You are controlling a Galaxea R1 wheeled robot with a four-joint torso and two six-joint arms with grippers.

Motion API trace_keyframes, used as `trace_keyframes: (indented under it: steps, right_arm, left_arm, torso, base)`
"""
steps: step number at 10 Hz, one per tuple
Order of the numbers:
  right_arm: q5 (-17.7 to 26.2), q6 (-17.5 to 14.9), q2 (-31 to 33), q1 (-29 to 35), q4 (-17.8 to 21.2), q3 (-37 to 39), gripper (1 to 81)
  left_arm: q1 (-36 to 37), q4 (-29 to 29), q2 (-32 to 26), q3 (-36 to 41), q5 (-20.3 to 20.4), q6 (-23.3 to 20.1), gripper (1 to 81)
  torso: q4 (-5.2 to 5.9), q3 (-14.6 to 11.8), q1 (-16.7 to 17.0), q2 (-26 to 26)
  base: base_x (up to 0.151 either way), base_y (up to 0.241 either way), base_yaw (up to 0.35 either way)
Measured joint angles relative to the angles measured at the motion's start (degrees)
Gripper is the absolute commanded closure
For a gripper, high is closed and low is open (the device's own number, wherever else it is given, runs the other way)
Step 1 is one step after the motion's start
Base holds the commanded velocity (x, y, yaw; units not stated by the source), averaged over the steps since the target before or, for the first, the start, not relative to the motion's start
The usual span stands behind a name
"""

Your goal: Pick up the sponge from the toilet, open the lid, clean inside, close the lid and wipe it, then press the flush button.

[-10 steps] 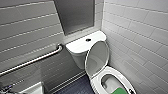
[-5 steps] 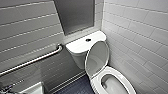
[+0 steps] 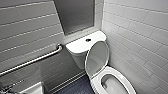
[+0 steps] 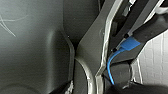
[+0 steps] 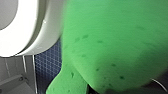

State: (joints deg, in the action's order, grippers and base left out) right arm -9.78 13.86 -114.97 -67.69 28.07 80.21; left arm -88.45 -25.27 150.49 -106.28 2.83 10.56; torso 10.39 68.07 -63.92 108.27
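Observation:
The white toilet (image 3: 81, 47) stands in the corner, its boxy tank against the tiled wall. Its oval lid (image 3: 97, 58) is raised and leans back against the tank, leaving the seat (image 3: 120, 75) and the bowl (image 3: 112, 86) uncovered. A dark flush button (image 3: 88, 39) sits on top of the tank. In the right wrist view the bright green sponge (image 5: 115, 45) looms very close, held by my shut right gripper just beside the toilet's white rim (image 5: 27, 32). The left wrist view looks onto dark parts of the robot and a blue cable (image 4: 110, 67).
A metal grab bar (image 3: 32, 61) runs along the grey tiled wall left of the toilet. White tiles (image 3: 140, 37) close in on the right. A frosted panel (image 3: 75, 15) hangs above the tank. Dark blue floor (image 3: 75, 87) lies before the bowl; a white object (image 3: 33, 89) sits lower left.

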Motion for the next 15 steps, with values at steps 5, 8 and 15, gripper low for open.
trace_keyframes:
  steps: [5, 8, 15]
  right_arm:
    - [-2.8, 0.0, -3.8, -10.8, -8.0, 8.0, 81.1]
    - [-6.8, 0.1, -6.6, -14.7, -13.9, 7.9, 81.1]
    - [-8.0, 0.1, -8.7, -15.8, -17.2, 8.7, 81.1]
  left_arm:
    - [3.5, 0.0, -7.8, 9.8, -0.2, 1.7, 1.0]
    - [5.2, 0.1, -9.8, 12.3, -0.9, 3.3, 1.0]
    - [7.2, 0.7, -11.3, 13.6, -0.7, 4.2, 1.0]
  torso:
    - [0.0, 0.0, 0.0, 0.0]
    - [0.0, -0.1, 0.1, 0.1]
    - [0.0, 0.0, 0.3, -0.3]
  base:
    - [-0.034, 0.0, 0.0]
    - [-0.035, 0.0, 0.0]
    - [0.0, 0.0, 0.0]
